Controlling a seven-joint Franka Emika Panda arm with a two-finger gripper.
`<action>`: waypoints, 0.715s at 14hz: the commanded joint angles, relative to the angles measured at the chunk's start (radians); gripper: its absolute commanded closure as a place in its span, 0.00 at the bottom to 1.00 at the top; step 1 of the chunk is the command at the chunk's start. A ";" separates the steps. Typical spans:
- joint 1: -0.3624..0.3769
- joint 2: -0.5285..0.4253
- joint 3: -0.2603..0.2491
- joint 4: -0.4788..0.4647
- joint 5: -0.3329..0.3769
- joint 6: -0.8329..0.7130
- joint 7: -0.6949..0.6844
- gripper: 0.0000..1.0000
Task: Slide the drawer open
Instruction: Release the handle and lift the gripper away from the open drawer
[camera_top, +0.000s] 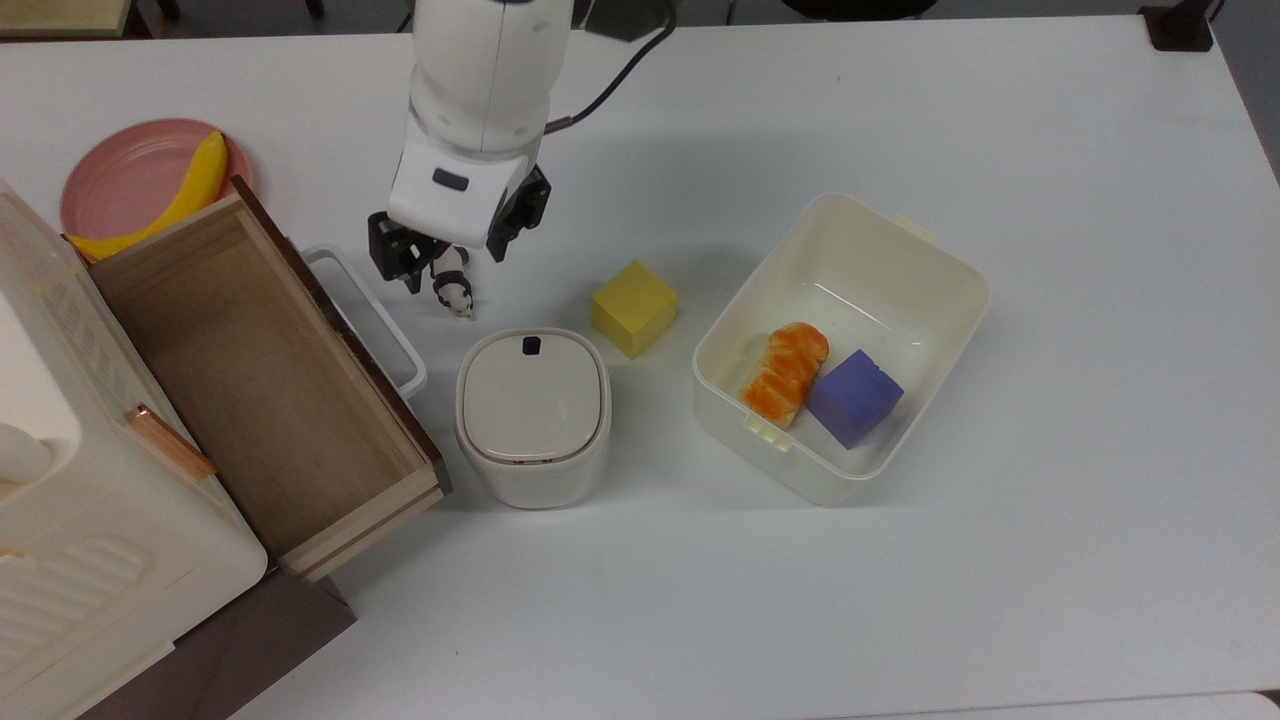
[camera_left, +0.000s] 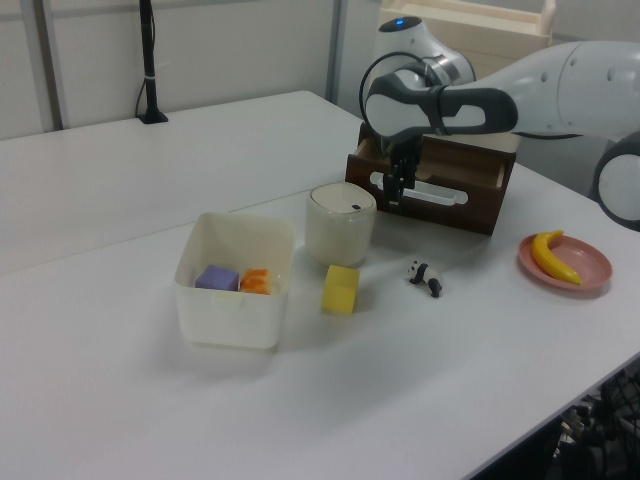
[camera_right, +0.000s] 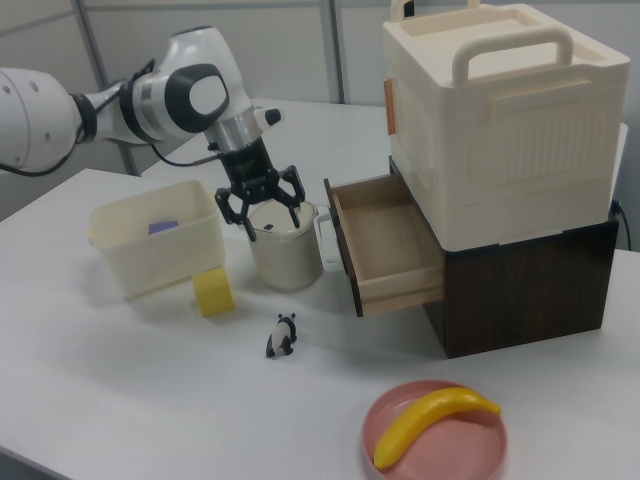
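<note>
The drawer (camera_top: 265, 395) stands pulled out, end effector (camera_top: 450, 262) open beside its handle.

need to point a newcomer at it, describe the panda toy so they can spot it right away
Start at the round-cornered cream lidded bin in the middle of the white table. In the top view the panda toy lies just up-left of it, below the gripper. It is the lone black-and-white figurine.
</note>
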 joint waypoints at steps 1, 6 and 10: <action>0.009 -0.128 -0.002 -0.042 0.089 -0.078 0.111 0.00; 0.001 -0.158 -0.004 0.009 0.240 -0.212 0.643 0.00; 0.023 -0.152 -0.004 -0.002 0.237 -0.207 0.693 0.00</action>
